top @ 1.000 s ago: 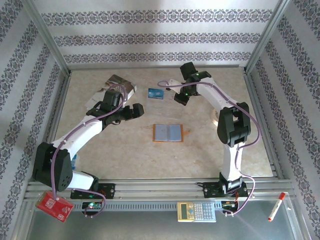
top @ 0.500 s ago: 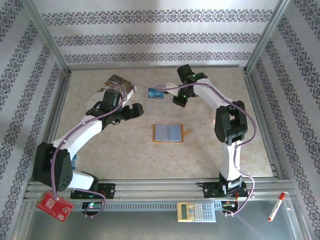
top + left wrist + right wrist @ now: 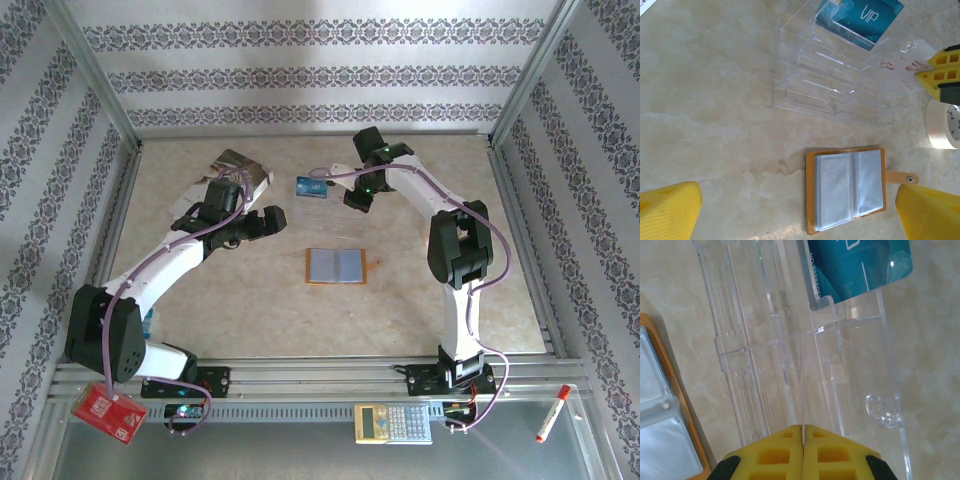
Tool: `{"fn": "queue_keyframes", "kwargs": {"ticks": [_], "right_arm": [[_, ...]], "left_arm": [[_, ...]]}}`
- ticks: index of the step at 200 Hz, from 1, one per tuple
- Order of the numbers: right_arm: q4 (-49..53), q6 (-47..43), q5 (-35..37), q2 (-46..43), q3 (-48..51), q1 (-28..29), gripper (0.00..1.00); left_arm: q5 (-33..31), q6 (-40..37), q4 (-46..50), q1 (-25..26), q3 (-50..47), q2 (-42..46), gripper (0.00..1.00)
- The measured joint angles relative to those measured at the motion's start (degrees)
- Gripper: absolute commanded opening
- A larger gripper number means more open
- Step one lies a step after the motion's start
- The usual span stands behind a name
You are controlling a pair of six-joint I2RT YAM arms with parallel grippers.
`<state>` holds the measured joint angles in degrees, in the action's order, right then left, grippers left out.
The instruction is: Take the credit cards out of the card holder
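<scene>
- At table centre, the card holder (image 3: 337, 266) lies opened flat with its clear pockets facing up. In the left wrist view its snap tab points to 3 o'clock.
- At 11 o'clock of it, well apart, a blue credit card (image 3: 312, 188) marked "VIP" stands in the back tier of a clear plastic stand (image 3: 840, 90) — out of the wallet and parked.
- The right gripper (image 3: 803, 434) hovers over the stand's right-hand edge, at about 1 o'clock of the card holder. Its yellow fingers are pressed together to a hairline seam. A thin pale line runs up from that seam; it could be something held edge-on or a rib of the stand, and the views cannot settle which.
- The left gripper (image 3: 268, 222) hangs at 10 o'clock of the card holder, above the marbled table (image 3: 250, 300). Its fingers are spread wide and hold nothing.
- Progress, as a judgement: one card is out and stowed, so the job is under way. The wallet's pockets look pale and flat — too faint to show whether another card sits inside. What is left appears to be emptying any pocket that holds one and setting that card in the stand's free tiers.
</scene>
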<state>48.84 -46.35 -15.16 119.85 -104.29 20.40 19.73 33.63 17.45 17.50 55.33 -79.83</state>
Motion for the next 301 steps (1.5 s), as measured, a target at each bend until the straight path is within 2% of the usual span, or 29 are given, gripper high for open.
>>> {"fn": "queue_keyframes", "kwargs": {"ticks": [62,117,192,253,301], "right_arm": [[0.3,0.1,0.0,0.2,-1.1,0.0,0.16],[0.2,1.0,1.0,0.3,-1.1,0.0,0.16],[-0.6,1.4,1.3,0.3,-1.1,-0.4,0.11],[-0.6,0.8,1.3,0.3,-1.1,-0.4,0.01],[1.2,-0.5,1.2,0.2,-2.5,-0.4,0.00]], "left_arm": [[0.1,0.2,0.0,0.0,-0.3,0.0,1.00],[0.8,0.3,0.0,0.0,-0.3,0.0,1.00],[1.0,0.5,0.0,0.0,-0.3,0.0,1.00],[1.2,0.5,0.0,0.0,-0.4,0.0,1.00],[1.2,1.1,0.0,0.0,-0.6,0.0,1.00]]}}
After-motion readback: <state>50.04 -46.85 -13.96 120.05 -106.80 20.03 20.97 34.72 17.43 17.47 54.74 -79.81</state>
